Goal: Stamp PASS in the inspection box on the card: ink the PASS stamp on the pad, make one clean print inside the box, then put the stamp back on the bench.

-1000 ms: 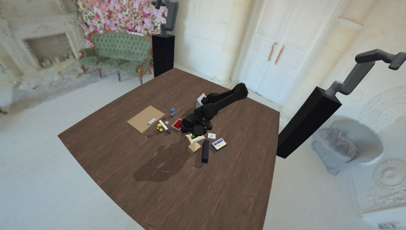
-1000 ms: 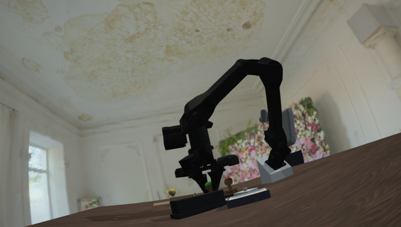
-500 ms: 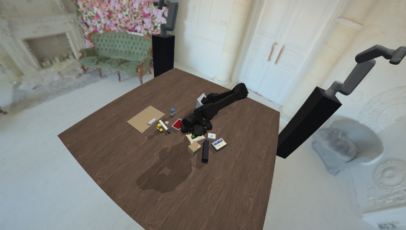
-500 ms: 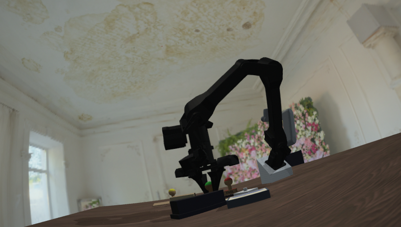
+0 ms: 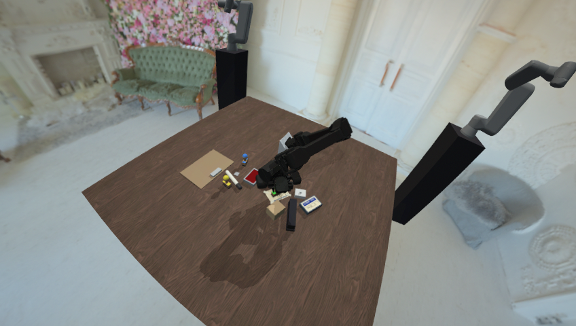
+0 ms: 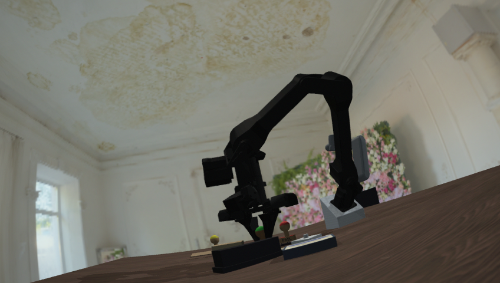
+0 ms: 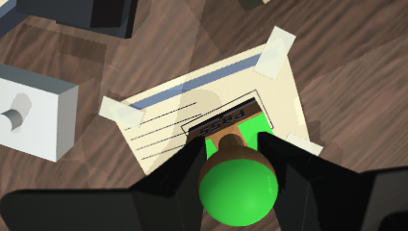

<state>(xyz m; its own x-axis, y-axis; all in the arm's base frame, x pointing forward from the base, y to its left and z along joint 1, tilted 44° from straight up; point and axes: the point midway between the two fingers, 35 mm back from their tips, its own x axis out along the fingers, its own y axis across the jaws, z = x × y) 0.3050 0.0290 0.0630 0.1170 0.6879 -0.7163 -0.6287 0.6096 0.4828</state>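
My gripper [image 7: 231, 142] [image 6: 262, 239] is shut on the PASS stamp [image 7: 239, 192] [image 6: 259, 229] [image 5: 274, 193], which has a green knob. The stamp is upright, with its dark PASS label facing the upper edge of the wrist view. It stands at or just above the cream card [image 7: 290, 98] [image 5: 271, 197], over the inspection box [image 7: 265, 109]. The top and right lines of the box show around the block; its lower part is hidden. I cannot tell whether the stamp touches the card, and no print is visible. A red pad [image 5: 252, 176] in a grey tray lies beside the arm.
A white block [image 7: 34, 120] [image 5: 300, 193], a long black block [image 5: 291, 214] [image 6: 245, 254], a tan box [image 5: 275, 210] and a blue-and-cream box [image 5: 310, 205] are near the card. The FAIL stamp [image 6: 284, 226] has a red knob. Yellow [image 5: 226, 180] and blue [image 5: 244, 159] stamps stand farther off.
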